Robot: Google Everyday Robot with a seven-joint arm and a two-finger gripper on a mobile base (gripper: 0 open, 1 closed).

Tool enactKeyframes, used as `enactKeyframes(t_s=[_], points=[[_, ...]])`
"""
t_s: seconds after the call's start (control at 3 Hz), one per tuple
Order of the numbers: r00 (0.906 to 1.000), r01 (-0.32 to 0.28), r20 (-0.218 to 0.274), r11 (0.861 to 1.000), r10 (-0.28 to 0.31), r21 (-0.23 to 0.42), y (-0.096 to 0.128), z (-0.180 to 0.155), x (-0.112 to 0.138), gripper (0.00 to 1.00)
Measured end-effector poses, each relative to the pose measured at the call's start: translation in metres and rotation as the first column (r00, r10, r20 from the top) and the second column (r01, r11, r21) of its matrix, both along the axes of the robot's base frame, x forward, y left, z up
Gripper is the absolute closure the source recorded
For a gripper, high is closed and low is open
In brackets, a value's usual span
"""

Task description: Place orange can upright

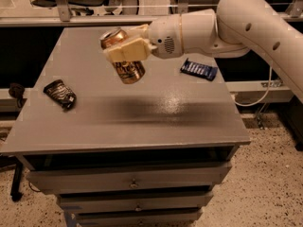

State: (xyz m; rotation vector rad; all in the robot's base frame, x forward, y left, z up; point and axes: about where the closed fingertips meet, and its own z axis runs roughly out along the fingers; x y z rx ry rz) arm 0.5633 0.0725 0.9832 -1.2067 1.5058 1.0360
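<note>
The orange can point(128, 69), shiny orange-gold with dark lettering and a silver top, hangs in the air above the middle of the grey table point(142, 122). It is close to upright, tilted slightly, top towards the upper left. My gripper point(124, 46) reaches in from the right on the white arm and is shut on the can's upper part, cream fingers point(127, 51) across it. The can's shadow lies on the tabletop below.
A blue candy bar wrapper point(199, 69) lies at the table's right side. A small black-and-white snack bag point(60, 93) lies near the left edge. Drawers sit below the front edge. Chairs and railing stand behind the table.
</note>
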Motion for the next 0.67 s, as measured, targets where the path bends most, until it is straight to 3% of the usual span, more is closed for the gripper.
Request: enactKeyframes(t_s=[0.67], points=[[0.9994, -0.028, 0.024, 0.983, 0.024, 0.180, -0.003, -0.027, 0.010, 1.00]])
